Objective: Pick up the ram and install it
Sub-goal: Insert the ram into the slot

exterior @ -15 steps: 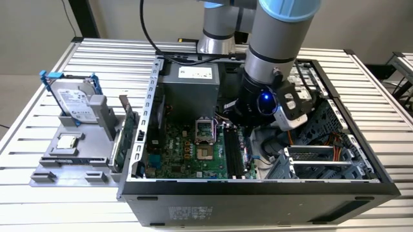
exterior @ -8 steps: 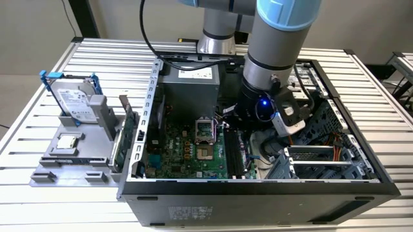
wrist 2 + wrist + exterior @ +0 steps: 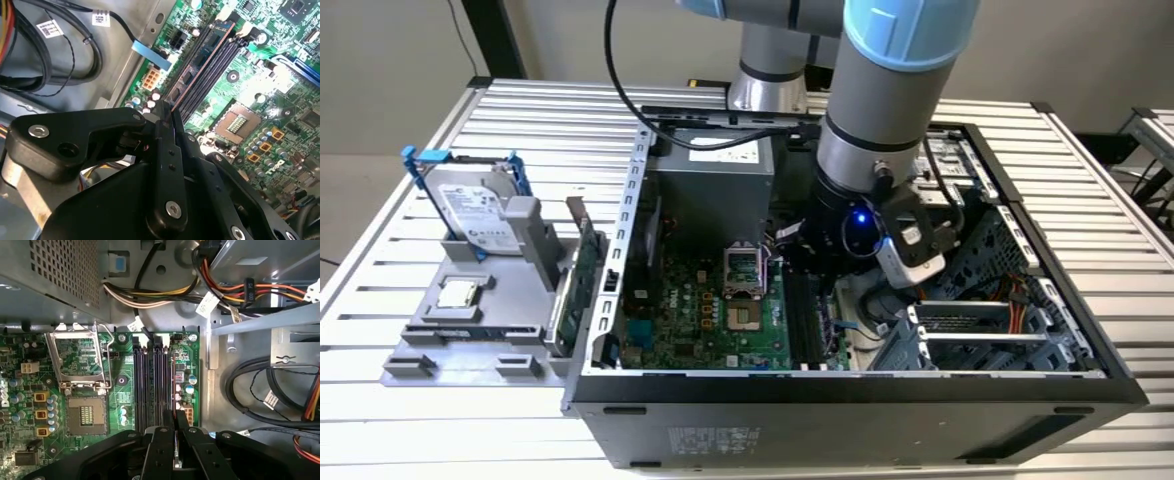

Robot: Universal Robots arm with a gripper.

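Evidently the black two-fingered gripper (image 3: 167, 115) is pinching the long, thin, dark blue-black ram stick (image 3: 197, 65) edge-on over the green motherboard's (image 3: 120, 365) black memory slots (image 3: 147, 385). It looks light, stiff and fragile, best held by its bare edges.

Items counted were one robot arm (image 3: 894, 100), one gripper (image 3: 175, 430) with two fingers (image 3: 159, 455), and one ram (image 3: 199, 61). One open computer case (image 3: 854, 410) held one motherboard (image 3: 694, 320), one processor socket (image 3: 86, 414), four memory slots (image 3: 140, 390) and one power supply (image 3: 707, 190). One grey rack (image 3: 467, 345) carried one hard drive (image 3: 470, 215) and one green circuit card (image 3: 584, 270).
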